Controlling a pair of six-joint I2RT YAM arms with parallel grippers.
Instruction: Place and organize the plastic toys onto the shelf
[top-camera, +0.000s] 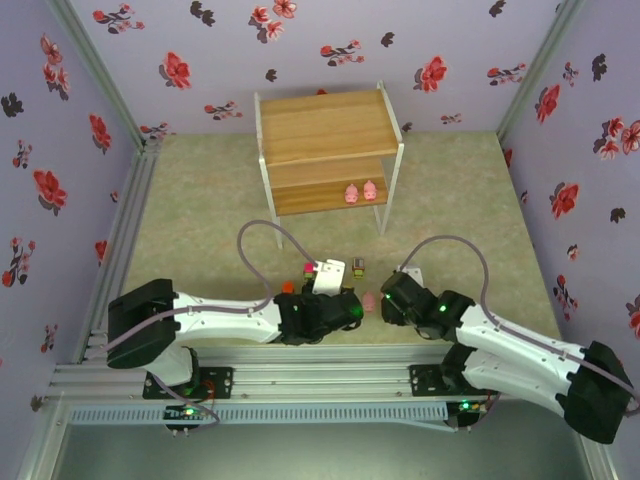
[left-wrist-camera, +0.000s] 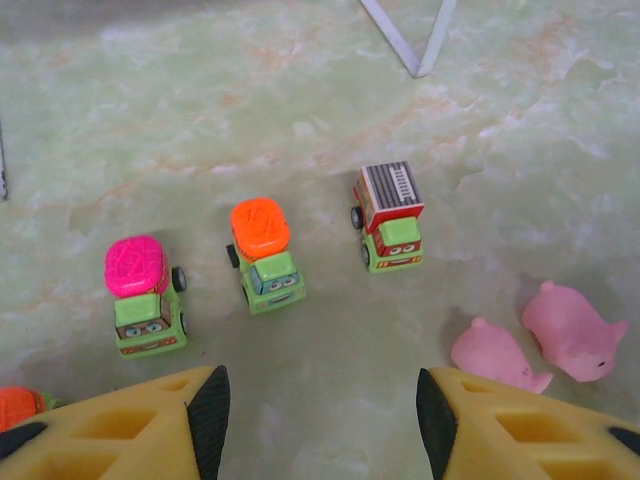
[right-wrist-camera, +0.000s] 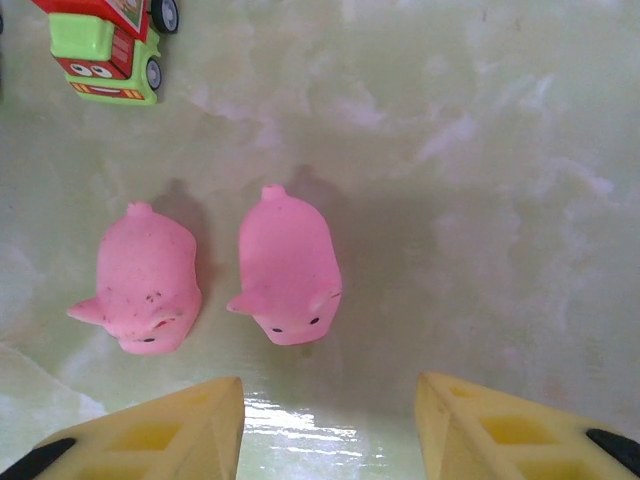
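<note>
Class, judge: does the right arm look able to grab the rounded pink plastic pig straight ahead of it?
Likely yes: the right gripper is open, the pink pig lies just ahead, nothing between them.

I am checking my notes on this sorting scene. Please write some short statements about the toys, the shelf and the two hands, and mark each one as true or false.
1. Two pink pigs are on the lower board of the shelf. True.
2. The right hand holds a pig. False: it is open, and two loose pigs lie on the table in front of it.
3. In the left wrist view, the magenta-topped truck stands left of the orange-topped truck. True.
4. The striped-roof truck is on the shelf. False: it stands on the table.
5. The left hand is open and empty. True.
</note>
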